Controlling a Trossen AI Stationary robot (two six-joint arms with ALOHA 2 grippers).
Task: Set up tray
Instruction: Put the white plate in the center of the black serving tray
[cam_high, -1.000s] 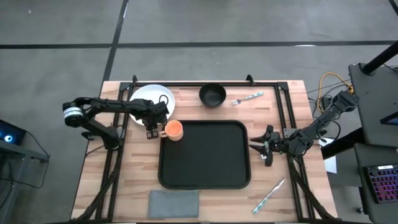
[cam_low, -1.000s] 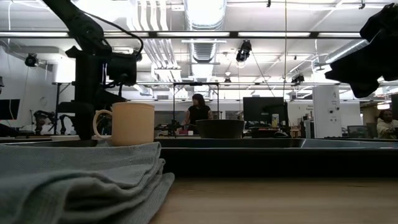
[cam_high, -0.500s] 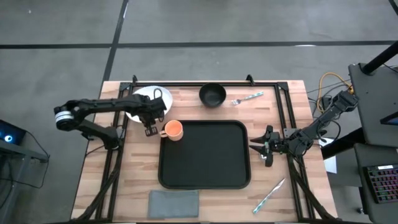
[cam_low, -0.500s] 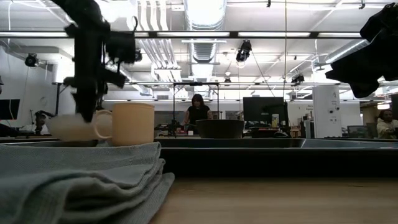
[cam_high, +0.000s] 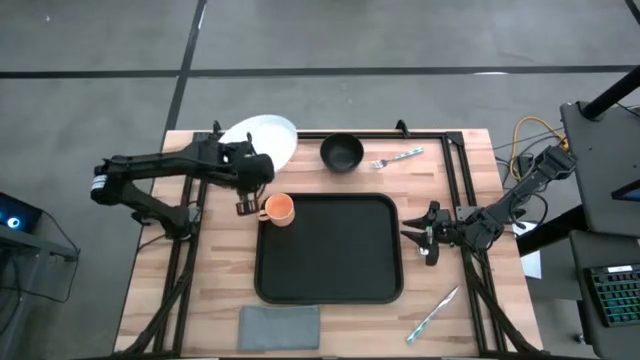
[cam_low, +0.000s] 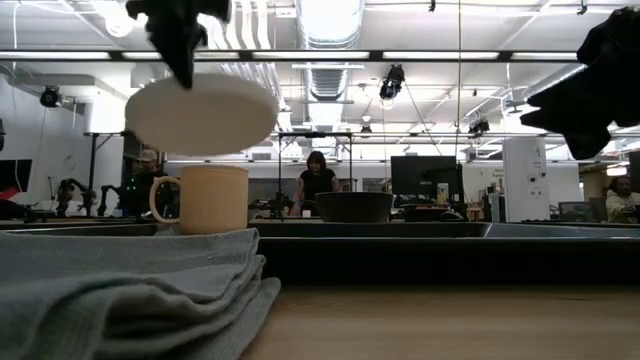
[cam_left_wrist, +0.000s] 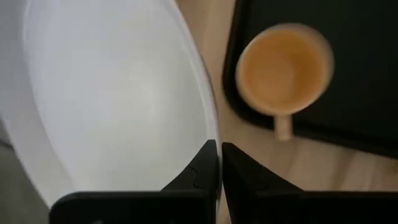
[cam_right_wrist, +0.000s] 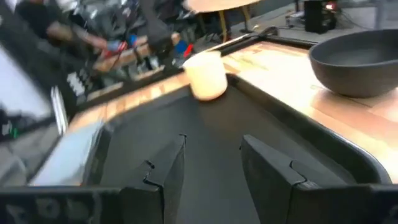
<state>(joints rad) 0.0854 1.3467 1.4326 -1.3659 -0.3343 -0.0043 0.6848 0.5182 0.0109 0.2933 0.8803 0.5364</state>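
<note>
My left gripper (cam_high: 247, 172) is shut on the white plate (cam_high: 264, 137), which is up in the air over the table's far-left part. In the low view the plate (cam_low: 200, 112) floats above the orange mug (cam_low: 210, 198). The mug (cam_high: 279, 208) stands on the far-left corner of the black tray (cam_high: 330, 255). My right gripper (cam_high: 414, 238) waits, open, at the tray's right rim, touching nothing. My left gripper pinches the plate's rim (cam_left_wrist: 210, 127) between its two fingers (cam_left_wrist: 200, 174), at the plate's near-left edge. The fingers come from above, pointing down. The plate is lifted clear of the table and hangs below the gripper, slightly tilted.
A black bowl (cam_high: 341, 152) and a fork (cam_high: 398, 157) lie beyond the tray's far rim. A grey folded cloth (cam_high: 280, 327) lies at the near edge, and a utensil (cam_high: 433, 315) lies near the table's near-right corner. People show in the room behind.
My left gripper took hold of the plate on the table and rose with it, shifting toward the far edge. The plate went from resting on the table beside the mug to hanging well above the mug's height.
</note>
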